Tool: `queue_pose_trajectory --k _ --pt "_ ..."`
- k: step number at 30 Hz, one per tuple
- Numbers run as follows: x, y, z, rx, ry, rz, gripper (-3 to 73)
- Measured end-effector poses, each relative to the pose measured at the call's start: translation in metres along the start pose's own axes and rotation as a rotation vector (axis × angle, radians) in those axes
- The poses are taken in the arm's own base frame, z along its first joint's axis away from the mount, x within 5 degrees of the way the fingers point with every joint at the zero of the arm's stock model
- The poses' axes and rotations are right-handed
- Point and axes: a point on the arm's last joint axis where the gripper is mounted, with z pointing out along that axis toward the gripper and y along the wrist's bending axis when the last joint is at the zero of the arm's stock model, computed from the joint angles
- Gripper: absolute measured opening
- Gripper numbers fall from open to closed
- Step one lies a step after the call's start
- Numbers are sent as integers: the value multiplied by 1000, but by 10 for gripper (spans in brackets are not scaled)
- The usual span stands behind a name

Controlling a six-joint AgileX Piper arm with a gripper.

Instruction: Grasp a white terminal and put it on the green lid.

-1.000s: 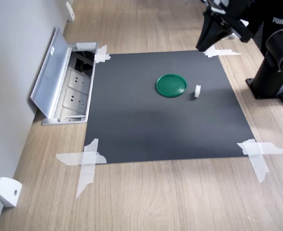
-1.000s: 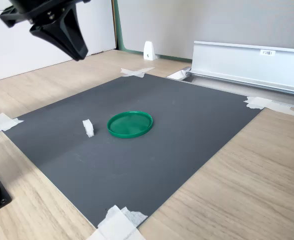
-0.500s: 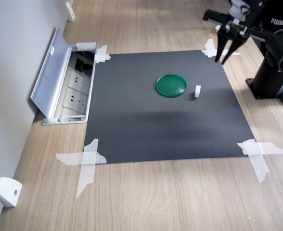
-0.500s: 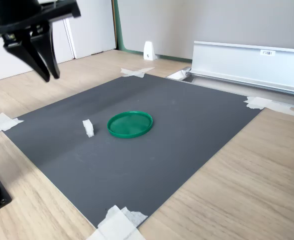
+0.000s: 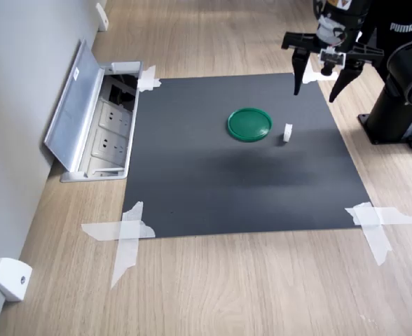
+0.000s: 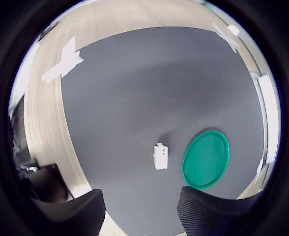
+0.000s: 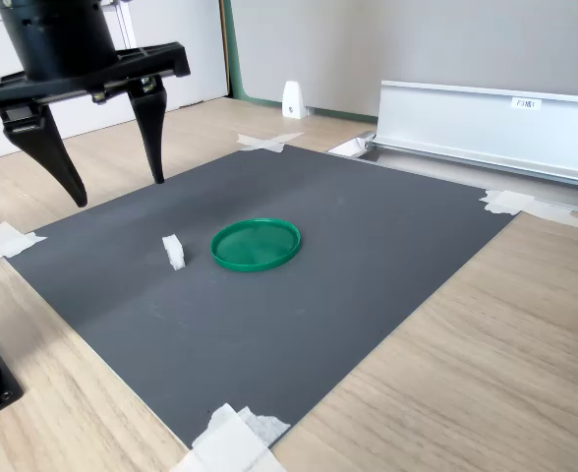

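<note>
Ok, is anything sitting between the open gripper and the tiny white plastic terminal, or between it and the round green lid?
Nothing visible. The gripper hangs open above bare black mat; the tiny white terminal stands just beside the round green lid, apart from it.

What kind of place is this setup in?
Probably an office or lab desk used as a robot test bench: a dark mat taped onto a wood-grain tabletop, an open built-in power socket box, and the arm's open gripper hanging above.
</note>
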Motion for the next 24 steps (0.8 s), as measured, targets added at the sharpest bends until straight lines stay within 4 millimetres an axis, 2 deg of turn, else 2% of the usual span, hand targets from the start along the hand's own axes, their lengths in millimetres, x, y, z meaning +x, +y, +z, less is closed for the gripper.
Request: queue_pose_trajectory --k 10,15,20,24 --pt "-11 -22 26 27 -22 -28 630" --pt "-28 -18 26 41 -51 -44 630" --pt "-28 -16 28 45 -42 -36 631" --pt "-24 -9 40 42 -37 -88 631"
